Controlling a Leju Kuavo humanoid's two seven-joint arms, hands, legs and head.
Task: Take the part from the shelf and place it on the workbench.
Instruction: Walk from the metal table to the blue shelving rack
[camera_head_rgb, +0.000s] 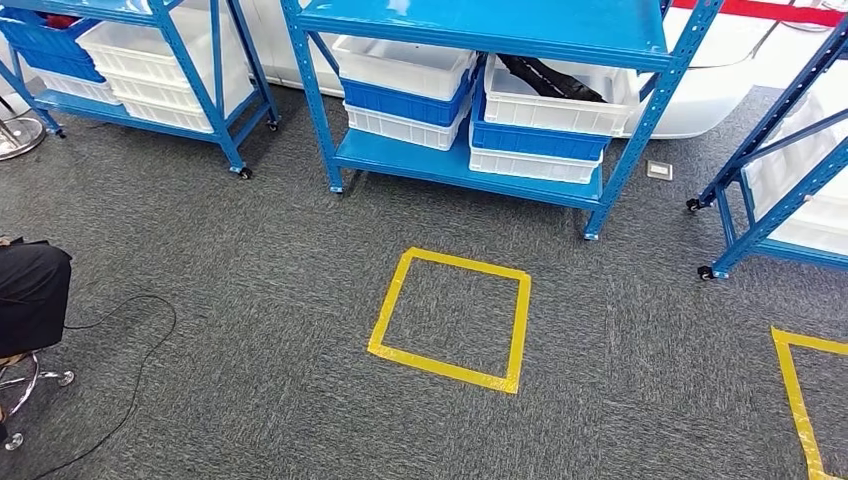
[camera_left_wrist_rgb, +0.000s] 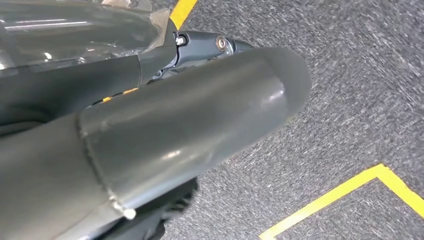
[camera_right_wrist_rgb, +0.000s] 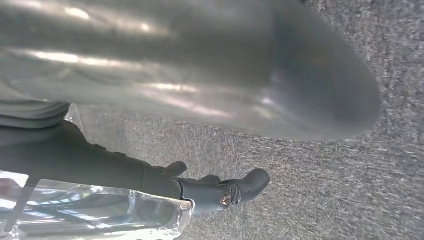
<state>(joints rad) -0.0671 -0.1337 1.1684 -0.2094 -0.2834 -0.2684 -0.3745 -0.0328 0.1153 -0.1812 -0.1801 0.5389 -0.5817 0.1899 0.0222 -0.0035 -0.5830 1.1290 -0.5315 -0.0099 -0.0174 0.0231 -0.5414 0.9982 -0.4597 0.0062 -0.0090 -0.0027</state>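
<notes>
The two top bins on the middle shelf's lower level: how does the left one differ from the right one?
The left white bin looks empty; the right white bin holds a long black part. The left one sits on a blue bin over a white bin, and so does the right one, but its stack stands closer to the camera. Both are white, open-topped and rest on blue bins.

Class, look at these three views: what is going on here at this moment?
Nothing is being handled yet. The head view looks down at grey carpet with a yellow taped square in front of a blue shelf stacked with white and blue bins. One bin holds a dark part. The left hand and right hand hang over the carpet, and neither visibly holds anything.
</notes>
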